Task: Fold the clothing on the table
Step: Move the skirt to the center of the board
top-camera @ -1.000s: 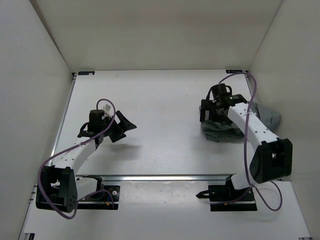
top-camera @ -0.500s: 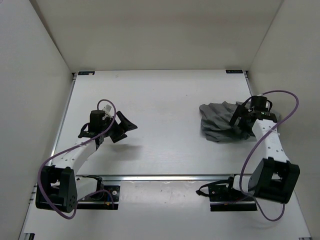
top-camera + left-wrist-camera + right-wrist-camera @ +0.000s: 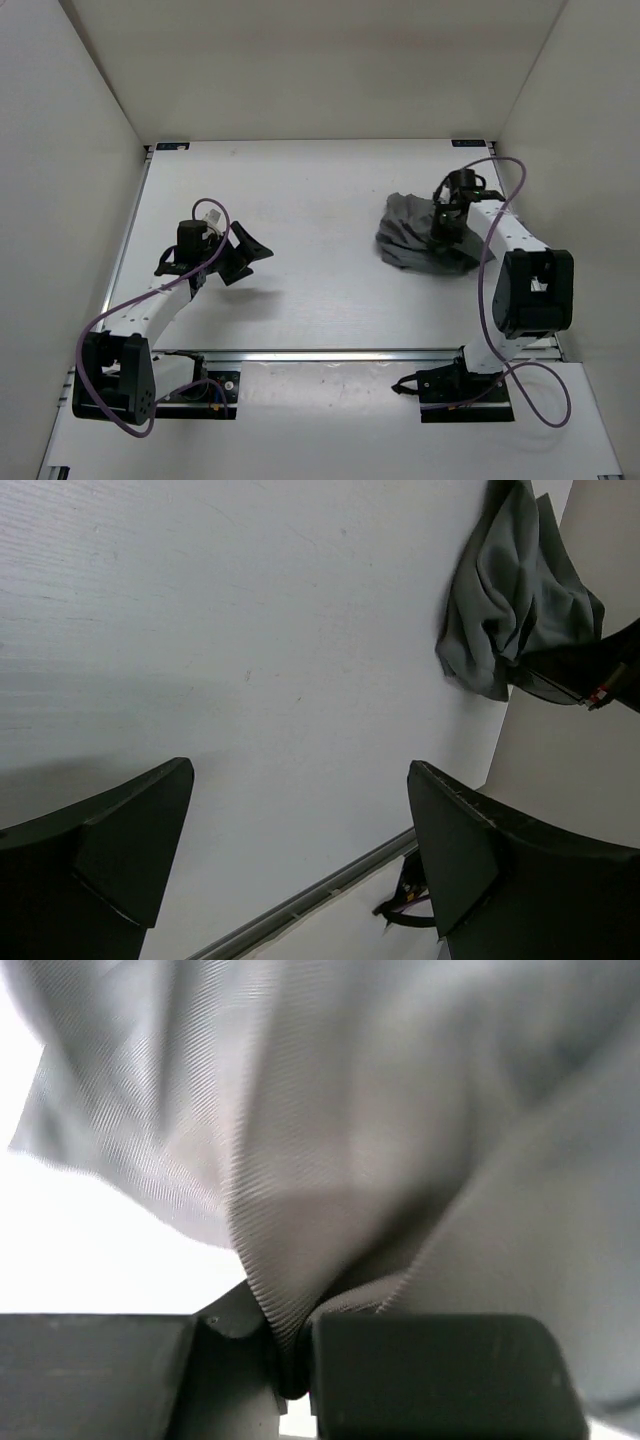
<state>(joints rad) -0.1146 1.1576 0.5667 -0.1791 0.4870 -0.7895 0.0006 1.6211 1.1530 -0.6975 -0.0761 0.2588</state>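
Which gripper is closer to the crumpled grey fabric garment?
Right. The right gripper is shut on a fold of the grey fabric garment; the left gripper hangs open far to its left.

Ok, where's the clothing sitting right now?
In the top view, the clothing lies bunched on the right side of the table, pinched in the right claw.

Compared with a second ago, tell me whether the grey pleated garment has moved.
Yes. The grey garment has slid left, away from the right wall, pinched in the shut right gripper.
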